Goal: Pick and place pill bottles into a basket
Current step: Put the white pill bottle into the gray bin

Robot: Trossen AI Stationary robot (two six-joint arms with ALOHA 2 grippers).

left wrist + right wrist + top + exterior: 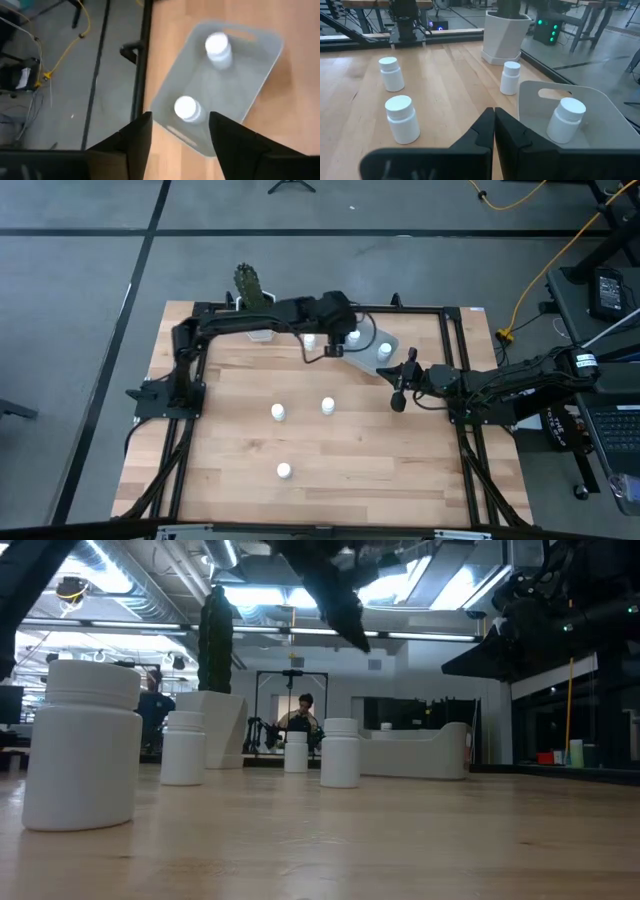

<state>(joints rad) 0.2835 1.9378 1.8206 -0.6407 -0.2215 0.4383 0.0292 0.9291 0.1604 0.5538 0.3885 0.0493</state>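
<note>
Your left gripper (180,132): fingers spread, empty, above basket (260,65) | two pill bottles (186,108) inside | right gripper (493,125): pressed together, empty

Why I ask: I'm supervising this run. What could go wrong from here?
1. The left gripper is open and moving high above a bottle standing near the basket rim; a low sideways move might topple it or knock it out.
2. The right gripper, shut, waits close beside the basket, so the arms might clash as the left one leaves.
</note>
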